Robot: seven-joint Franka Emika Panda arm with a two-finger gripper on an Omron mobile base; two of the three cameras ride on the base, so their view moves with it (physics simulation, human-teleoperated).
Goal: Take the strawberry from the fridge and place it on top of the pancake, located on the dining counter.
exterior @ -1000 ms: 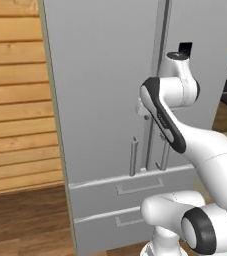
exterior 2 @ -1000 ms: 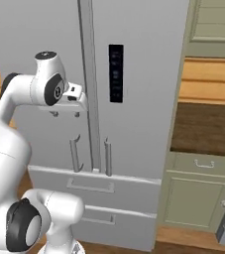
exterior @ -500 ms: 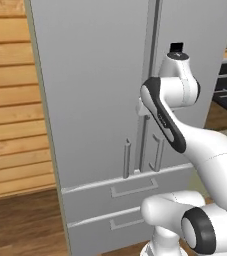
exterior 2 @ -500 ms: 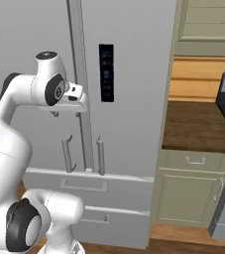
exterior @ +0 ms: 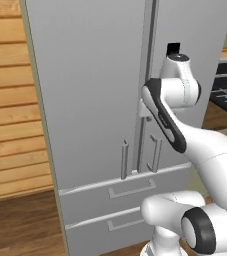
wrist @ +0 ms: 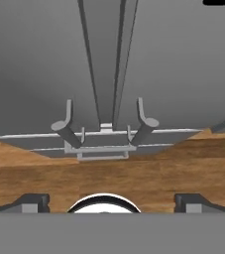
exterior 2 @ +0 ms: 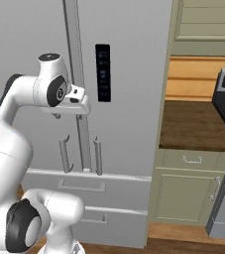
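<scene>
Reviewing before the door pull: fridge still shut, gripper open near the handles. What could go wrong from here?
1. The two door handles stand close either side of the fridge centre seam; the open gripper could catch the wrong one or straddle both.
2. The arm's elbow sits close to the door front, so a swinging door may hit it.
3. The drawer handle lies just below and could be mistaken for a grasp target.

The fridge [exterior: 95, 100] stands shut on the wooden floor [exterior: 20, 225], beside a dark countertop [exterior 2: 196, 124].

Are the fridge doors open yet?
No, both doors of the fridge are shut, handles side by side at the centre seam.
</scene>
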